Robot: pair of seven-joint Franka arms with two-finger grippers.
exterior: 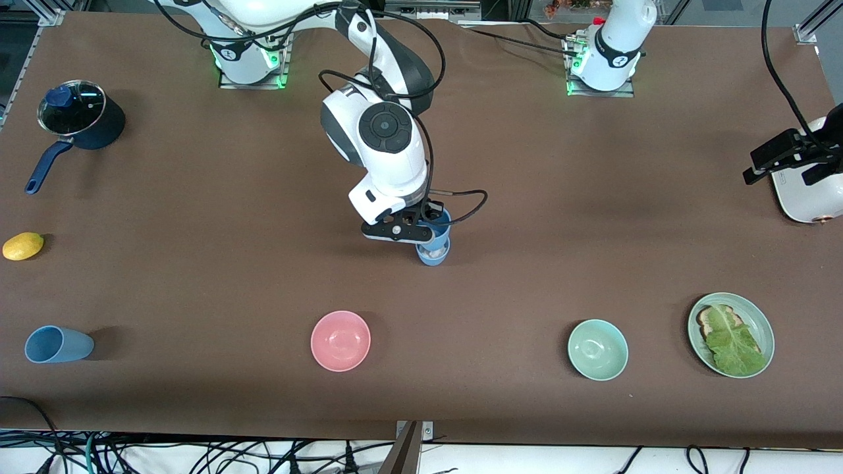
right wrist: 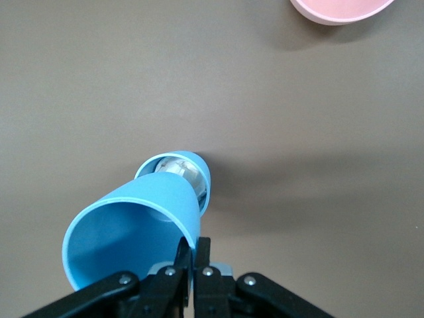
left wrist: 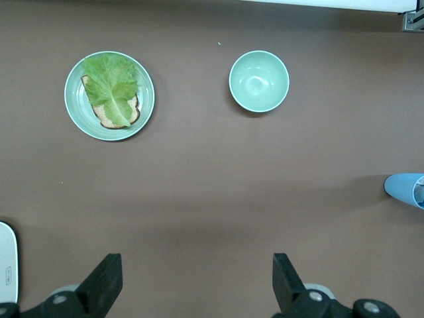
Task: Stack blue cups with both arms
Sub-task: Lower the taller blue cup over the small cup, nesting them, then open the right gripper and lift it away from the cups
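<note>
Pinching the rim of an upright blue cup (right wrist: 136, 225), right gripper (right wrist: 193, 255) directly over the standing cup (right wrist: 189, 173). Left gripper (left wrist: 197, 281) spread empty, waiting. Third cup (exterior: 58, 344) standing upright nearest the right arm's end.

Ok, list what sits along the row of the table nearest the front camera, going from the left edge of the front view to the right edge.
Blue cup standing upright → pink bowl → mint-green bowl → green plate with toast and lettuce.

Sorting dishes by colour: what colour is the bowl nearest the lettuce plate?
Mint green bowl, clearest in the left wrist view.
</note>
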